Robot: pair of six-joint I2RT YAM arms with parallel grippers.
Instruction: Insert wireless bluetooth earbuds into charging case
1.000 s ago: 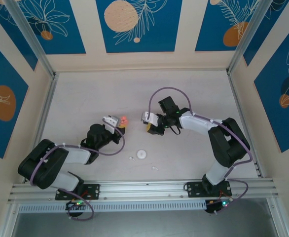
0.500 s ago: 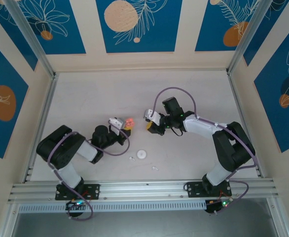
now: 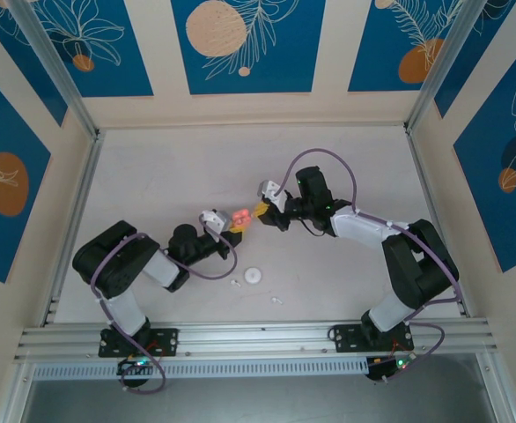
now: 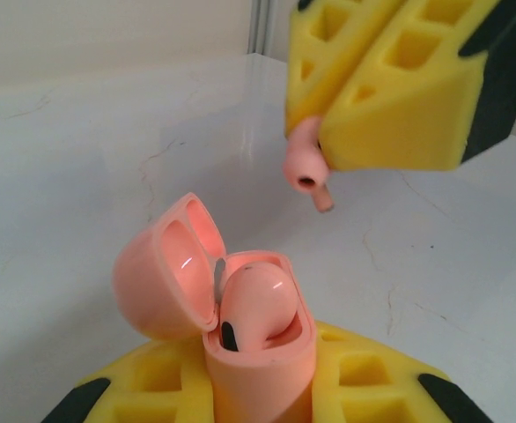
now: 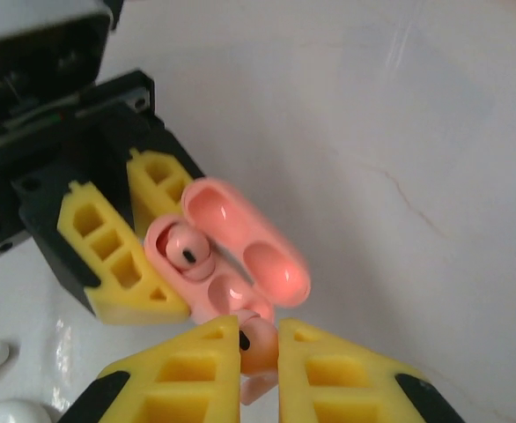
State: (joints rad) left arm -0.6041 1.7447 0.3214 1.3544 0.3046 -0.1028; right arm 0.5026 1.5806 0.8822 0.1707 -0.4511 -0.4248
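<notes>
My left gripper (image 4: 258, 392) is shut on the salmon-pink charging case (image 4: 260, 357), held upright with its lid (image 4: 163, 275) swung open. One pink earbud (image 4: 256, 301) sits in a slot of the case. My right gripper (image 5: 259, 370) is shut on the second pink earbud (image 5: 260, 345). It hangs a little above and to the right of the case's empty slot (image 5: 225, 291), beside the seated earbud (image 5: 180, 249). From above, the two grippers meet at mid table, left gripper (image 3: 237, 227) and right gripper (image 3: 260, 211), with the case (image 3: 239, 217) between them.
A round white case (image 3: 254, 276) lies on the table nearer the arm bases. Two white earbuds lie by it, one earbud (image 3: 235, 283) to its left and the other earbud (image 3: 276, 300) to its right. Walls ring the grey table.
My left gripper has carried the pink case to the right and my right gripper has brought its pink earbud left. The earbud now hangs right at the open case.
</notes>
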